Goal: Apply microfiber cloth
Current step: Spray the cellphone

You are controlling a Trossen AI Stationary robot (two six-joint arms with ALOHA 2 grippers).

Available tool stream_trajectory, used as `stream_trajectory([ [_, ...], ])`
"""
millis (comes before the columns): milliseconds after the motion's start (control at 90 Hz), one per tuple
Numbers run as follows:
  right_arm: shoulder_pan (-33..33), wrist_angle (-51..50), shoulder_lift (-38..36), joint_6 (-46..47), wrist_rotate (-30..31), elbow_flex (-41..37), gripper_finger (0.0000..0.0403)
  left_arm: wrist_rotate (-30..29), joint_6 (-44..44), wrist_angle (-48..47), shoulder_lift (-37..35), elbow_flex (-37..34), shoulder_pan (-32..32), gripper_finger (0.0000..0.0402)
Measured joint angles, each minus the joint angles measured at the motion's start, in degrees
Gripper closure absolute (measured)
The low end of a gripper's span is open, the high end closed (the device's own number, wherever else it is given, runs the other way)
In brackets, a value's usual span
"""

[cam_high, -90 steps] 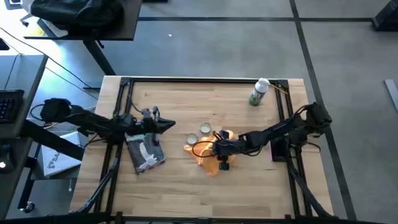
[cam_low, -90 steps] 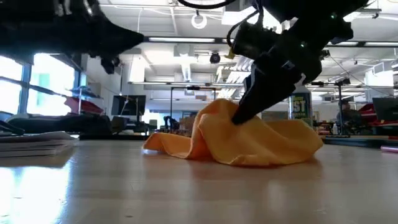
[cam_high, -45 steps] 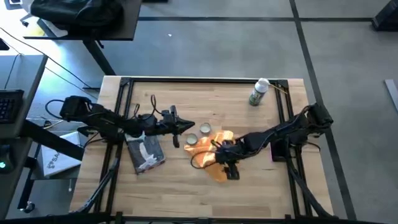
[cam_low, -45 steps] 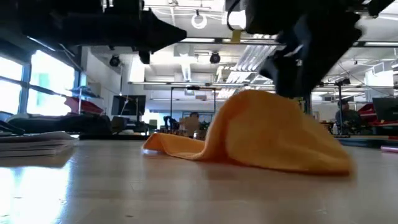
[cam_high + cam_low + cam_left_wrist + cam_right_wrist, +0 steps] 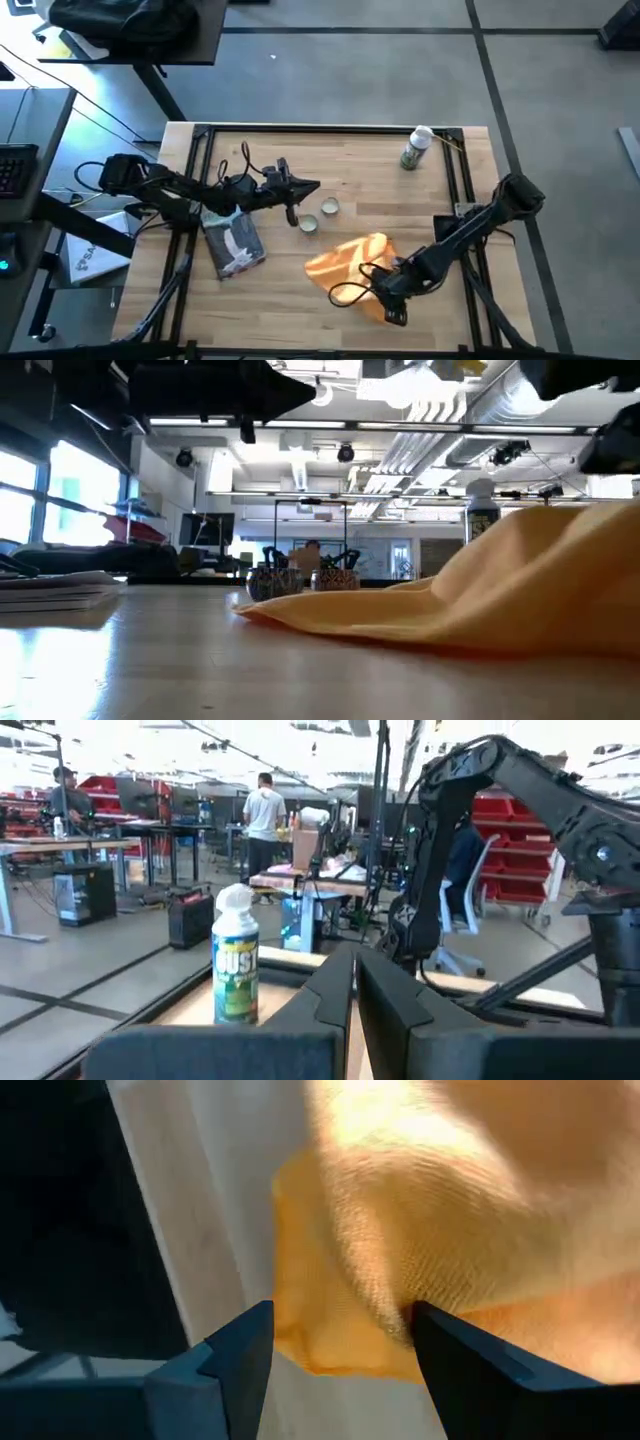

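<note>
The orange-yellow microfiber cloth (image 5: 348,262) lies crumpled on the wooden table, near the front and a little right of the middle. In the low view the cloth (image 5: 500,595) rises toward the right. My right gripper (image 5: 388,303) is at its near-right end, open over it. My left gripper (image 5: 313,186) hovers shut above the table's middle, just past two small round tins (image 5: 308,224) (image 5: 329,206), and holds nothing. My right gripper pinches no part of the cloth; its two fingers (image 5: 235,1355) stand wide apart. The fingers slant down from the table's right side. No end is held; the cloth lies slack on the table.
A spray can (image 5: 415,148) stands at the far right of the table. A grey-and-white flat packet (image 5: 234,245) lies at the left, under my left arm. The black frame rails (image 5: 200,160) run along the table's sides. Bare wood shows at the near left.
My right gripper has gone toward the table's near edge and somewhat right, dragging the cloth along the table away from the tins; the cloth has stretched out flatter behind it. My left gripper has moved toward the right and slightly far, past the tins.
</note>
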Motion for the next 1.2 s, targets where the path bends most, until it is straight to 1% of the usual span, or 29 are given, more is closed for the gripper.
stream_trajectory([
  [78,0.1,-3.5,-1.9,0.6,1.7,1.3,0.0199,0.0,0.1,-0.3,0.8,0.9,0.0,0.0402],
  [133,0.1,-7.1,-3.6,0.6,4.1,2.5,0.0199,0.0,0.0,-0.3,1.5,1.8,0.0,0.0402],
  [200,0.0,-15.1,-5.2,1.2,8.0,3.8,0.0199,-0.1,0.1,-0.2,2.1,2.3,0.1,0.0402],
  [256,0.0,-22.6,-6.2,3.1,12.2,4.1,0.0199,-0.2,0.2,-0.2,2.8,2.6,0.1,0.0402],
  [300,0.0,-28.5,-6.7,5.2,14.1,3.5,0.0199,-0.2,0.2,-0.4,3.2,2.6,0.1,0.0402],
  [367,-0.3,-36.6,-7.1,8.0,13.8,1.8,0.0199,-0.1,0.2,-0.4,3.8,2.7,0.1,0.0402],
  [456,-1.0,-42.2,-7.0,9.3,9.8,-2.1,0.0199,0.0,0.1,-1.2,4.7,2.7,-0.1,0.0402],
  [500,-1.7,-41.5,-7.0,9.3,7.2,-4.4,0.0199,0.0,0.1,-2.7,5.0,2.6,-0.1,0.0402],
  [567,-2.7,-37.7,-7.0,9.2,3.3,-8.2,0.0199,0.0,0.1,-4.0,5.4,2.6,-0.1,0.0402],
  [689,-4.2,-32.7,-6.9,9.9,0.1,-15.4,0.0199,0.0,0.2,-6.9,5.3,2.6,-0.1,0.0402],
  [767,-5.4,-32.9,-6.8,12.1,-1.6,-18.5,0.0199,0.0,0.2,-8.1,5.4,2.6,-0.1,0.0402],
  [867,-6.2,-33.6,-6.9,15.0,-1.5,-20.6,0.0199,0.0,1.8,-8.8,5.3,2.6,-0.1,0.0402],
  [989,-6.2,-31.9,-6.9,17.5,1.1,-22.9,0.0199,0.0,2.6,-8.8,5.3,2.6,-0.1,0.0402],
  [1078,-6.2,-31.4,-6.5,19.1,3.1,-22.7,0.0199,0.0,2.6,-8.8,5.3,2.6,-0.1,0.0402],
  [1200,-6.2,-27.6,-6.5,19.8,4.9,-22.9,0.0199,0.0,2.6,-8.8,5.3,2.6,-0.1,0.0402],
])
